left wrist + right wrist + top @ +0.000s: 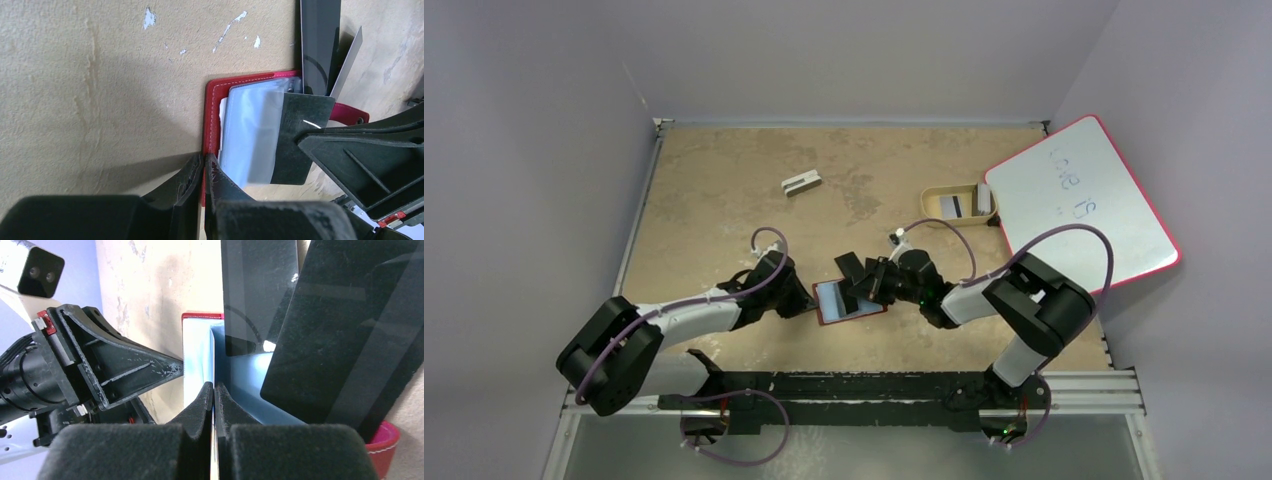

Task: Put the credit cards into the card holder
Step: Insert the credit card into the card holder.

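Loading cards: card holder (212, 100) lies open mid-table (724, 200). Left gripper (204, 172) nips its red edge. Right gripper (213, 395) is pressed closed at the clear sleeve (250, 135); whether it pinches it is unclear. Black card (320, 45) and grey card (346, 62) stand tilted at the holder. Next, probably: slide them fully in.

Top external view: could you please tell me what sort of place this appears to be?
Probably a robotics lab test cell: a worn tan tabletop boxed in by pale walls, two black-and-white robot arms mounted on a metal rail at its near edge, and a red-framed whiteboard at the right.
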### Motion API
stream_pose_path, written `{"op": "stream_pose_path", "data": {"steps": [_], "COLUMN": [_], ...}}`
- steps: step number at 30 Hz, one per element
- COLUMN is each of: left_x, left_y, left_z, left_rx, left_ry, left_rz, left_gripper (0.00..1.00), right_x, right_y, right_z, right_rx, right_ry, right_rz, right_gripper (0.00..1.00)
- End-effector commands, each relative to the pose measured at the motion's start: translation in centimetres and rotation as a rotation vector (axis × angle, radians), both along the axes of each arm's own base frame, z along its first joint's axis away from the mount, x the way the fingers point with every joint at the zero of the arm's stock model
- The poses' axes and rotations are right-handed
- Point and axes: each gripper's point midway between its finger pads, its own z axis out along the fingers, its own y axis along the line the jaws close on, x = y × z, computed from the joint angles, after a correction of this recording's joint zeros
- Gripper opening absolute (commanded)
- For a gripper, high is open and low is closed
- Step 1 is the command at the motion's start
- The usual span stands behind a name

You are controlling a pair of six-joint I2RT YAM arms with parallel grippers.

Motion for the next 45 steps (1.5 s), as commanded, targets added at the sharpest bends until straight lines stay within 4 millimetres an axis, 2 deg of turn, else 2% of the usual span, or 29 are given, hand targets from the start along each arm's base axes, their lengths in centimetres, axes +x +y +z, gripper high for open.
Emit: {"op": "stream_pose_path", "data": {"steps": [1,3,6,9,11,13,16,24,28,33,36,40,45], "left_x": [-1.2,-1.2,-1.3,-1.4,-1.3,-1.3,-1.2,-0.7,-0.6,-0.4,-0.3,-0.2,-0.3], "left_y": [0.8,0.8,0.6,0.9,0.9,0.9,0.8,0.2,0.1,-0.1,-0.4,-0.6,-0.6], "left_z": [-1.5,-1.6,-1.5,-1.8,-1.8,-1.7,-1.7,-0.7,-0.3,0.0,0.2,0.3,0.2], "left_rx": [0.029,0.024,0.004,0.016,0.017,0.016,0.015,0.003,-0.003,-0.003,-0.020,-0.026,-0.030], "left_ry": [0.052,0.053,0.052,0.054,0.052,0.050,0.050,0.035,0.028,0.025,0.020,0.020,0.019], "left_rz": [0.002,0.009,0.020,0.024,0.025,0.023,0.022,0.010,0.007,0.005,0.002,0.001,-0.003], "left_gripper": [0.05,0.05,0.05,0.05,0.05,0.05,0.05,0.05,0.06,0.06,0.06,0.06,0.06], "right_x": [0.0,0.0,-0.2,0.0,0.1,1.2,1.3,1.5,1.7,1.7,1.2,0.6,-0.5], "right_y": [1.1,1.2,0.9,-0.8,-1.9,-2.6,-2.4,-2.5,-3.3,-3.1,-2.3,-0.6,1.5], "right_z": [1.5,1.3,0.3,-0.6,-0.4,0.5,0.9,-0.1,0.4,0.5,0.4,0.2,-0.4], "right_rx": [0.076,0.066,-0.008,-0.161,-0.229,-0.271,-0.285,-0.343,-0.389,-0.399,-0.375,-0.343,-0.328], "right_ry": [-0.032,-0.024,0.000,-0.011,-0.024,-0.069,-0.078,-0.069,-0.088,-0.092,-0.087,-0.085,-0.075], "right_rz": [0.007,0.008,0.026,0.021,0.014,-0.026,-0.007,0.013,0.000,0.022,0.046,0.082,0.130], "right_gripper": [0.00,0.04,0.18,0.30,0.36,0.40,0.43,0.52,0.52,0.45,0.42,0.33,0.30]}}
